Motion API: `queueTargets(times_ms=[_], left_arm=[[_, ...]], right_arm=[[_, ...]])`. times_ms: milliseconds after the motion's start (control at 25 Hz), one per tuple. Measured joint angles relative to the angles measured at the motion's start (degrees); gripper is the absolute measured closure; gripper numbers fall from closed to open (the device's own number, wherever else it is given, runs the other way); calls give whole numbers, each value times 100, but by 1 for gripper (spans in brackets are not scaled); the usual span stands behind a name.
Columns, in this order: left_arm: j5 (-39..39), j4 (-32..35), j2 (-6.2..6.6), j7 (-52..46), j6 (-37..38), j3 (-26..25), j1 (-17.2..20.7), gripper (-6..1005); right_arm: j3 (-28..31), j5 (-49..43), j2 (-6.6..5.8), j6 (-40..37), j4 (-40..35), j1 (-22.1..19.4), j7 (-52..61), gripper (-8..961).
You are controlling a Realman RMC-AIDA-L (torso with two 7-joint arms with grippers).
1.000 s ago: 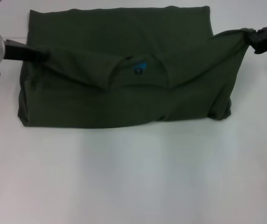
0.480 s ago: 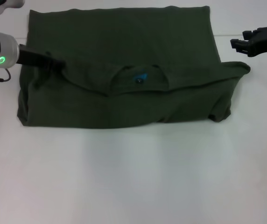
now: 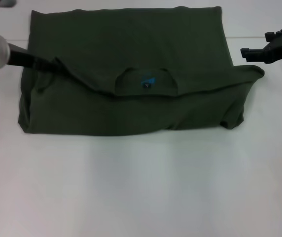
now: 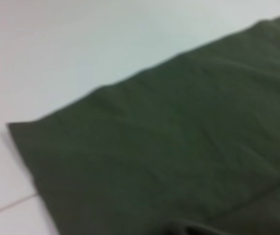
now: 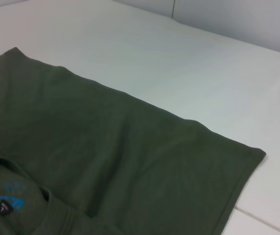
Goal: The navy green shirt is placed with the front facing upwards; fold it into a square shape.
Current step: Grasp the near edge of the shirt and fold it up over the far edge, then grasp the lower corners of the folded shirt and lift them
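Shirt: you see the shirt [image 3: 131, 74] lying on the white table [image 3: 141, 187], far of the middle, its dark olive cloth soft, matte and faintly creased.
Shape: it makes a wide, rough rectangle, with the far edge straight and the near edge slightly wavy.
Fold: the upper part is folded away from you, so the round collar [image 3: 146, 84] sits in the middle and faces the far side.
Label: inside the collar you see a small dark label [image 3: 146, 85] with blue marks beside it; the right wrist view shows it too [image 5: 3, 208].
Right corner: the cloth bunches into a rounded lump [image 3: 232, 118] at the near right corner.
Left gripper: the left gripper [image 3: 50, 64] reaches in from the left and its dark tip touches the raised fold at the shirt's left side; you cannot tell whether it pinches the cloth.
Right gripper: the right gripper [image 3: 247, 53] hovers just right of the shirt's right edge, released, its 2 fingers spread and clear of the cloth.
Table: smooth, plain white, with a thin seam line [image 5: 262, 221] near the shirt's far right corner.
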Motion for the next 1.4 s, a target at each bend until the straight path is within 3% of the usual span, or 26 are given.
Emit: queueTargets(times_ms=[80,200,560,840,1120,1400], left_arm=[[-125,109,1,53,56,-18,79,202],[-279,189,1,188,294,-26,151,115],[-1663,962,29,993,2046,-98,869,62],[-1979,1074,58,1704,3196,-828,1283,63],[-1741,1192,3,1773,2871,-832,1507,63],[-1306,922,-29,1775,2354,-670,1486,62]], right_arm=[[28,29,2,-30,-37,-42,-1,243],[43,75,3,-124,-103,-91,-1,26],[128,355,63,-1427,-849,-629,116,28],[295,530,63,-2419,-1122,-1063,142,28],[306,554,65,-2761,-1049,-1242,-176,27],[281,562,71,-2807,-936,-1255,-326,28]])
